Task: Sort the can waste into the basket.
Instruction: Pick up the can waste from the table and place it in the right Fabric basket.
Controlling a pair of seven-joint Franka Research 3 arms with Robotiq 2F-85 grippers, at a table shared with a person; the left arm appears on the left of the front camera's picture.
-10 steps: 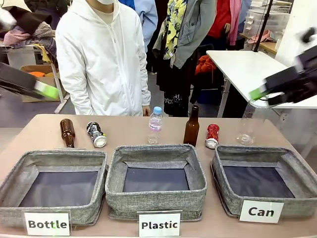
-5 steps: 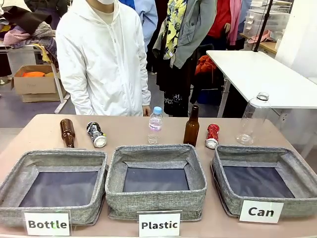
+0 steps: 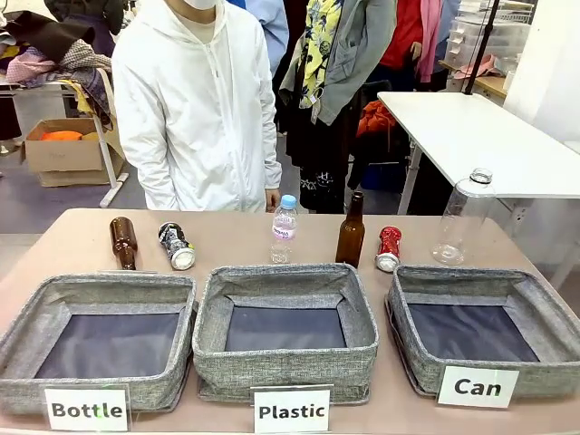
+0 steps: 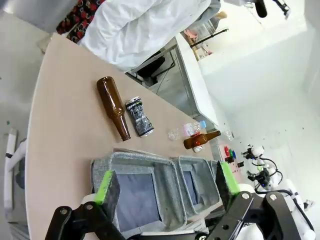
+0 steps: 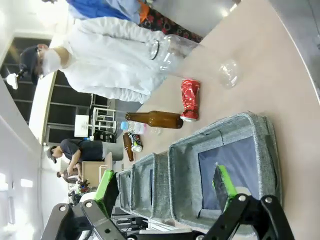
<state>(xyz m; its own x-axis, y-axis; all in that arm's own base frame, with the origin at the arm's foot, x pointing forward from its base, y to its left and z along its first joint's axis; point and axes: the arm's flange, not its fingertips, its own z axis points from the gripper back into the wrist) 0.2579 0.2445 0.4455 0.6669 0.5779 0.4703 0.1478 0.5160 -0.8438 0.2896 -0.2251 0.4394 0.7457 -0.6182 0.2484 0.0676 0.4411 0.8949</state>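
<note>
Both arms have drawn back from over the table (image 3: 236, 232), jaws wide open, so nothing is sorted yet: the red can (image 3: 388, 248) lies just behind the Can basket (image 3: 471, 282), the dark can (image 3: 176, 246) well to its left

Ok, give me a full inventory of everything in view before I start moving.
red can: one, red and white, lying behind the Can basket.
dark can: one, black-blue, lying back left.
baskets: three, grey, front row: Bottle basket left, Plastic basket middle, Can basket right.
brown bottles: two; lying bottle back left, upright bottle beside the red can.
clear bottles: two; small bottle blue-capped, centre; large bottle uncapped, back right.
tables: more than one; tan work table, white table behind at right.
people: several; one in white jacket, far side, others in background.
left gripper: black, green pads, open.
right gripper: black, green pads, open.
</note>
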